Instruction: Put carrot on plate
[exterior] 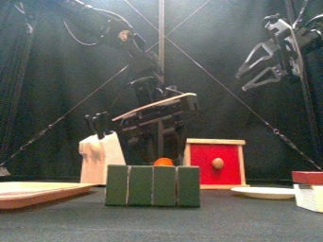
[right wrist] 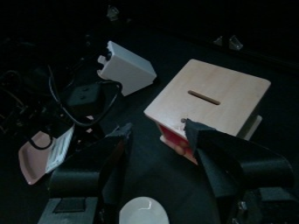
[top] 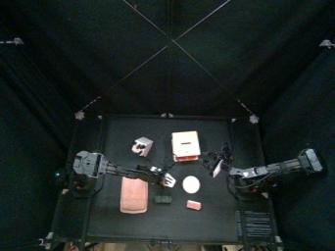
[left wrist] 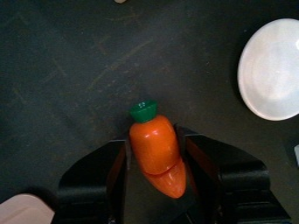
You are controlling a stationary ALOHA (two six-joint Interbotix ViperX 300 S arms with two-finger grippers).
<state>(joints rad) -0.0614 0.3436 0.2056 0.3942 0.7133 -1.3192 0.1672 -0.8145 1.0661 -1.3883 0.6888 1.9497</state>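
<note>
My left gripper (left wrist: 158, 147) is shut on the orange carrot (left wrist: 160, 157), its green top pointing away from the wrist. It holds the carrot low over the black table, a short way left of the small white round plate (left wrist: 275, 68). In the top view the left gripper (top: 165, 179) is just left of the plate (top: 191, 183). In the front view the carrot (exterior: 163, 162) peeks over a green block (exterior: 153, 185). My right gripper (right wrist: 158, 133) is open and empty, raised above the white-and-red box (right wrist: 211, 98), right of the plate.
A pinkish board (top: 133, 195) lies at the front left. The green block (top: 164, 197) stands beside it. A white object (top: 141, 147) stands at the back left of the box (top: 186, 145). A small pink piece (top: 194, 205) lies in front of the plate.
</note>
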